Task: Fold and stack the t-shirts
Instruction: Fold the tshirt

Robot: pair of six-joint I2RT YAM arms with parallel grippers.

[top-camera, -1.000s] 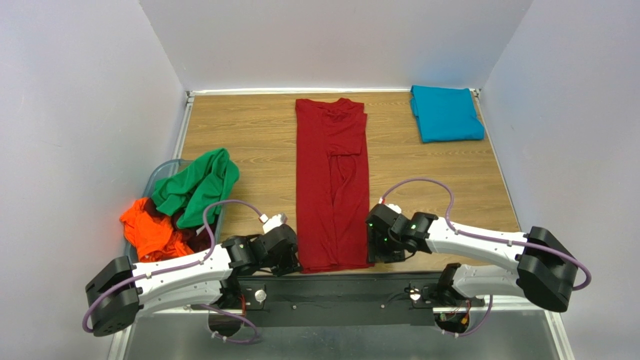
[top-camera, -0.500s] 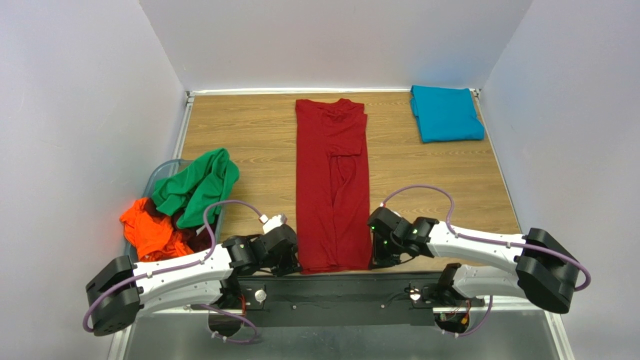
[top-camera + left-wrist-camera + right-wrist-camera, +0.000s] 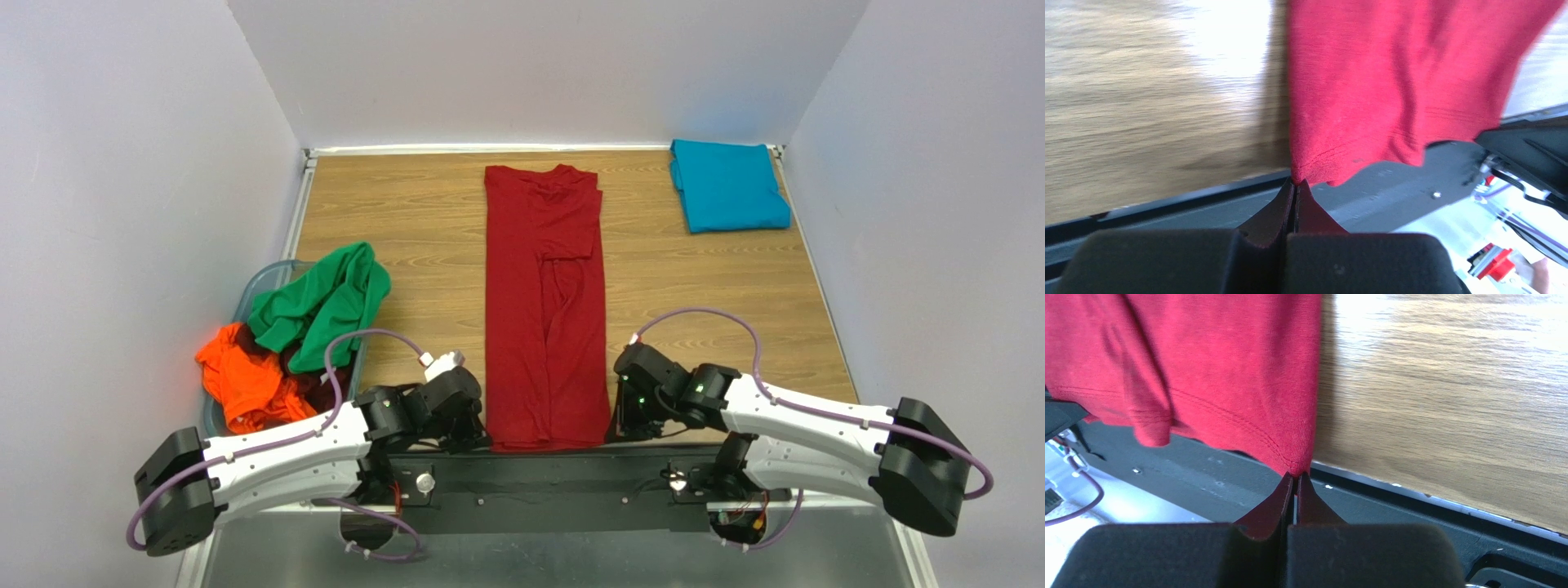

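Note:
The dark red t-shirt [image 3: 543,306] lies as a long narrow strip down the middle of the wooden table, its hem hanging over the near edge. My left gripper [image 3: 481,431] is shut on the hem's left corner [image 3: 1309,174]. My right gripper [image 3: 613,429] is shut on the hem's right corner [image 3: 1293,459]. A folded teal-blue t-shirt [image 3: 727,184] rests at the far right corner. The green t-shirt [image 3: 321,304] and the bright orange t-shirt [image 3: 245,377] sit heaped at the left.
A clear tub [image 3: 254,292] at the left edge holds the green and orange heap. White walls close in three sides. The black mounting rail [image 3: 552,472] runs along the near edge under the red hem.
My right gripper has shut on the red hem's right corner and drawn back towards the near edge. The near end of the red shirt has shifted slightly right. The left arm has hardly moved.

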